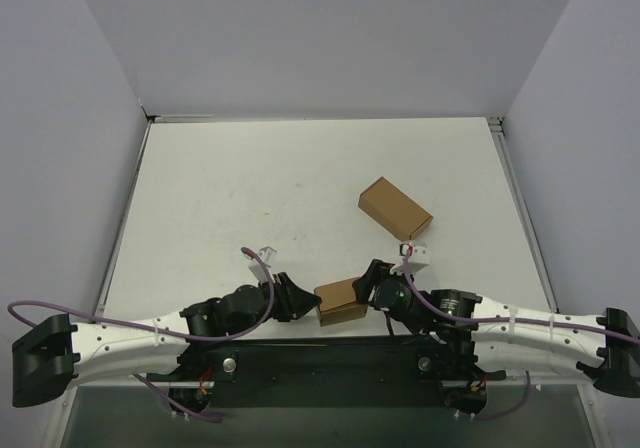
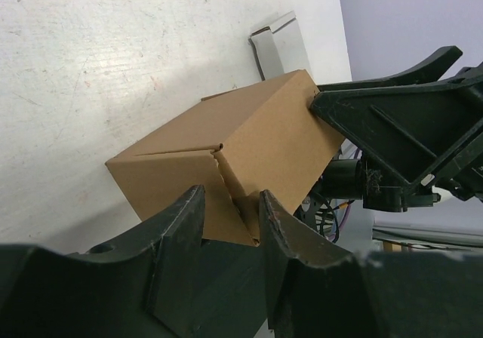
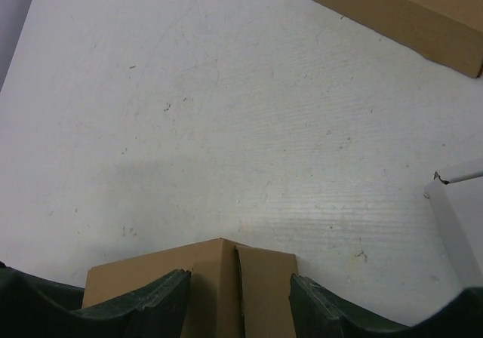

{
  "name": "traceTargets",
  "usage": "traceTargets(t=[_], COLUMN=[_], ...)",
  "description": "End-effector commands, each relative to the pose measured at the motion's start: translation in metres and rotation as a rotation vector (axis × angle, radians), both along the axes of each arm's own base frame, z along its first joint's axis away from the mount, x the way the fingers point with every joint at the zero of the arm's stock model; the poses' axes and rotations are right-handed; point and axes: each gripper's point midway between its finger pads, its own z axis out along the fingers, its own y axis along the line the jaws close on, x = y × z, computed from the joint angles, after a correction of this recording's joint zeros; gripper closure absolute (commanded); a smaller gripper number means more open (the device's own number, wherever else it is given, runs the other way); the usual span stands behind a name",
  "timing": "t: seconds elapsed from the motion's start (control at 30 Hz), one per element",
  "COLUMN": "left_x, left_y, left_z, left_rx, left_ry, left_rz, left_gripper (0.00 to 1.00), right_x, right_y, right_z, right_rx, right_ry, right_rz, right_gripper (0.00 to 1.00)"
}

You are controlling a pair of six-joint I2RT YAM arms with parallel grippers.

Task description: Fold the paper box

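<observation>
- While both arms lie low along the near edge of the surface [image 1: 250,188], the box [image 1: 340,302] sits between them, close to that edge and about midway across it.
- Box: plain brown cardboard, folded up into a small squarish block and held tilted above the surface. The right wrist view shows a fold line and a seam running across its top face. The left wrist view shows end flaps meeting at a slanted seam.
- Left fingers [image 2: 177,240]: positioned at the box's left end, astride one lower corner, with that corner in the narrow gap between them. It cannot be told whether they clamp the cardboard or only flank it.
- Right fingers [image 3: 162,304]: positioned at the box's right end, spread apart, with nothing visibly clamped. The box's end lies in and under the gap and is wider than the gap. In the left wrist view, one right finger touches the box's far upper corner.
- Carton [image 1: 395,208]: longer, brown and lying flat. It is well apart from the box, toward the right rear, and skewed to the surface's edges.
- Slab [image 1: 416,254]: small and white-grey, just beside the carton's near end. It lies between the carton and the right arm, clear of the box.
</observation>
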Motion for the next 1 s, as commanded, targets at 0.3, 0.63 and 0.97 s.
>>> traceTargets(t=[0.3,0.63,0.97], left_x=[-0.009,-0.008,-0.007], left_y=[0.021,0.022,0.020], left_z=[-0.042,-0.041,-0.044], left_rx=[0.171,0.187,0.256], left_ry=[0.021,0.014,-0.016], left_rz=[-0.035,-0.032,-0.064], left_gripper=[0.65,0.67,0.69], right_x=[-0.010,-0.015,-0.026], right_y=[-0.005,-0.013,-0.024], right_z=[0.012,0.008,-0.018], right_rx=[0.004,-0.006,-0.073], right_ry=[0.070,0.093,0.157], right_rz=[0.104,0.104,0.120], right_gripper=[0.54,0.59,0.71])
